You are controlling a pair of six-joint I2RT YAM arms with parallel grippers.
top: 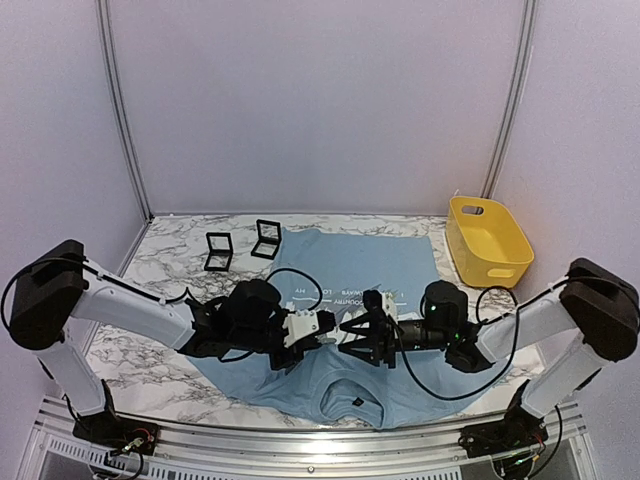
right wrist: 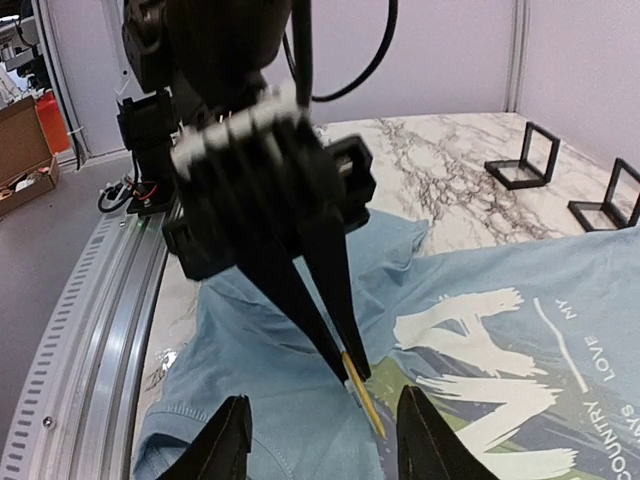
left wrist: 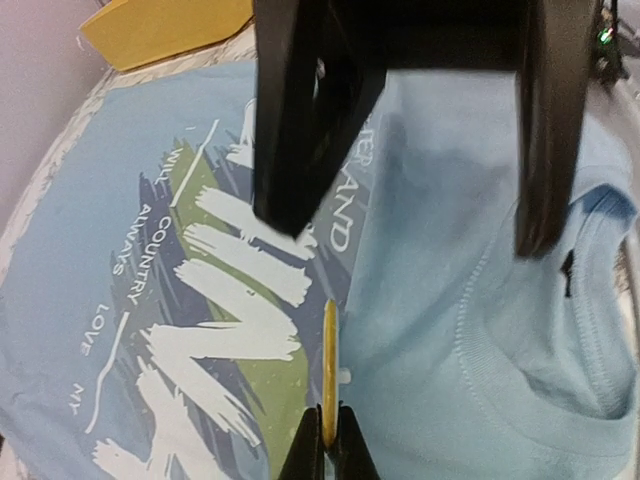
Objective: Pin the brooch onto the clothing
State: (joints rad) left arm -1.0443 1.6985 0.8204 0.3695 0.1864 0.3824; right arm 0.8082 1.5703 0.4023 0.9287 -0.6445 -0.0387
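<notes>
T-shirt (top: 400, 265) lettering mostly hidden under left arm (top: 140, 305) and right arm (top: 520, 320); yellow bin (left wrist: 160, 25) cropped in wrist view

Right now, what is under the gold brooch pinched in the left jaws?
The T-shirt: white lettering and a green streak lie below the brooch. The marble table underneath is hidden.

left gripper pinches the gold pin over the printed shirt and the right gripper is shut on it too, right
Not quite. The left gripper does pinch the gold pin over the printed shirt, but the right gripper is open, its fingers standing well apart. The right wrist view shows this.
</notes>
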